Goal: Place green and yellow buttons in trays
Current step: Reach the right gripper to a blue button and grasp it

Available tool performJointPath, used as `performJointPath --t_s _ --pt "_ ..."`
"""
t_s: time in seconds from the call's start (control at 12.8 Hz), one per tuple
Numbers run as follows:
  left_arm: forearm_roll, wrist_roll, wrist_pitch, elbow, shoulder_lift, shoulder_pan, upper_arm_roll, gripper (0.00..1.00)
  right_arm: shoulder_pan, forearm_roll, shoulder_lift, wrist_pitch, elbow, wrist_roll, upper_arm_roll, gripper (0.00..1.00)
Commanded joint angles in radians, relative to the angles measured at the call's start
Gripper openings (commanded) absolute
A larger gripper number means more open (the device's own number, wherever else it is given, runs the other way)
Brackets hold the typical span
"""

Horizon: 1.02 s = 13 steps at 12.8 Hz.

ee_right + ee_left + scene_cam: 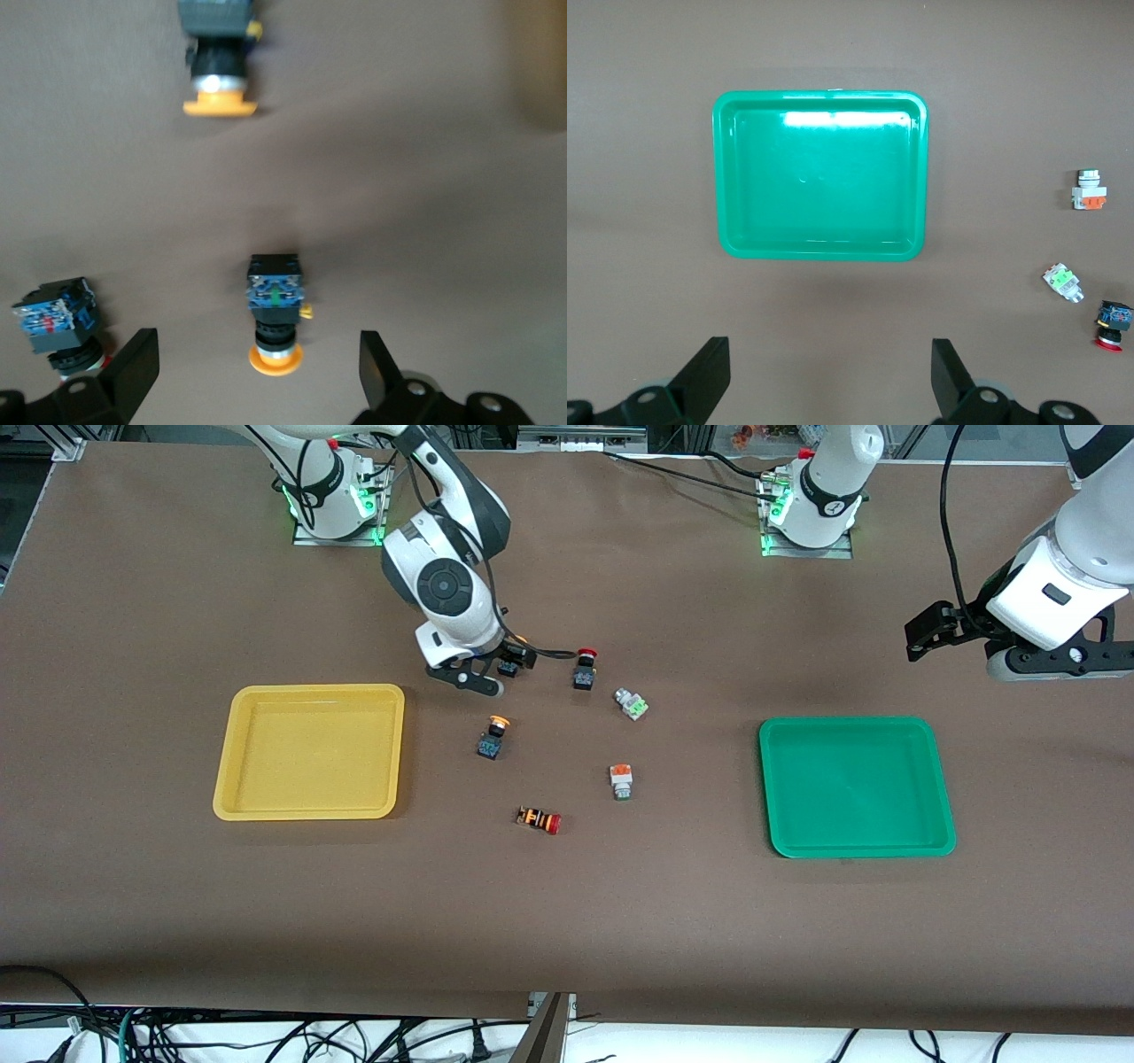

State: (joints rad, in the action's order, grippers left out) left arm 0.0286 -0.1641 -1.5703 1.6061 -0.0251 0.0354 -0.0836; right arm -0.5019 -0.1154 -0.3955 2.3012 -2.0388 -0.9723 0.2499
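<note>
Right gripper point(485, 676) above centre of front view, fingers spread wide and empty over a yellow-capped button point(275, 314). Second yellow-capped button point(492, 738) lower, beside yellow tray point(309, 750). Two white-grey buttons point(631, 704) point(621, 780) mid-frame. Green tray point(855, 786) empty. Left gripper point(830, 385) waiting above it, wide open, holding nothing.
</note>
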Motion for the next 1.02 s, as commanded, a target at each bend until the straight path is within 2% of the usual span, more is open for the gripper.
performJointPath --t_s 0.0,0.39,0.7,0.78,0.86,0.94 --pt "0.019 0.008 0.018 -0.017 -0.004 0.001 -0.001 1.0 -0.047 -0.012 -0.048 0.066 -0.018 0.001 -0.004 1.0" --pt "0.019 0.008 0.019 -0.017 -0.004 0.001 -0.001 1.0 -0.053 0.112 -0.095 0.07 -0.015 0.042 -0.006 1.0" --pt "0.019 0.006 0.027 -0.017 -0.004 0.001 -0.001 1.0 -0.041 0.112 -0.114 0.084 -0.006 0.089 -0.009 0.99" --pt "0.019 0.006 0.035 -0.017 -0.004 0.001 -0.002 1.0 -0.041 0.111 -0.117 0.096 -0.006 0.084 -0.009 0.97" --pt "0.02 0.008 0.047 -0.017 -0.007 0.006 -0.001 1.0 -0.041 0.111 -0.129 0.112 -0.006 0.084 -0.009 0.9" --pt "0.019 0.008 0.061 -0.017 -0.019 0.006 -0.002 1.0 -0.041 0.111 -0.134 0.119 -0.006 0.084 -0.009 0.75"
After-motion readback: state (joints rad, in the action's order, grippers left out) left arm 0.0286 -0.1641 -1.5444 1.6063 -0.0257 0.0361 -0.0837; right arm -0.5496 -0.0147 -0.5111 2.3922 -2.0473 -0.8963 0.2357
